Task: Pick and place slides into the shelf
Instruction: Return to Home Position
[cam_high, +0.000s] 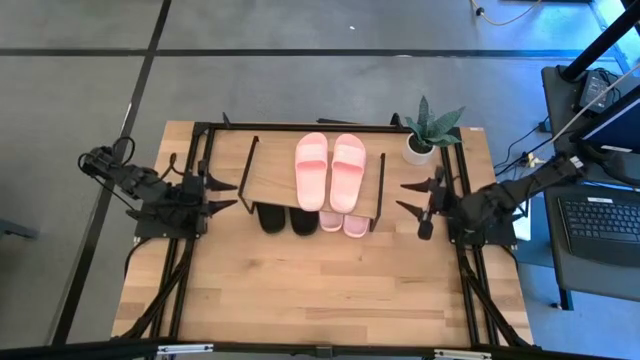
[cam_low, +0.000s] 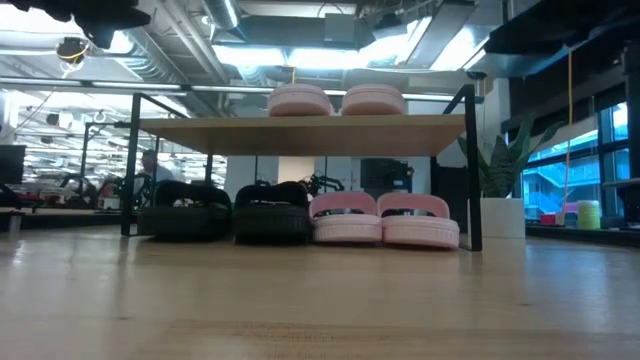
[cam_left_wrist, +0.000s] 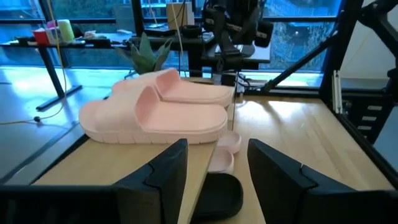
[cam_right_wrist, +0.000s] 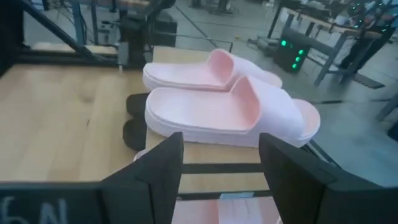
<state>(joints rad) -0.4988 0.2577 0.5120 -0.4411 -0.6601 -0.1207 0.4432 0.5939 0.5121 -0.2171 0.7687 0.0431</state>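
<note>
One pair pink slides side by side atop shelf; black slides and second pink pair beneath, on tabletop. left gripper off shelf's left end, right gripper off right end; both jaws spread, empty.

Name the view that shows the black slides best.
The low view: both black slides show side by side under the shelf. The high view shows only their ends; each wrist view catches just a dark edge.

Grey concrete floor crossed by dark tape lines, desk with keyboard alongside, ceiling strip lights, exposed ducts, blue-lit windows
</note>
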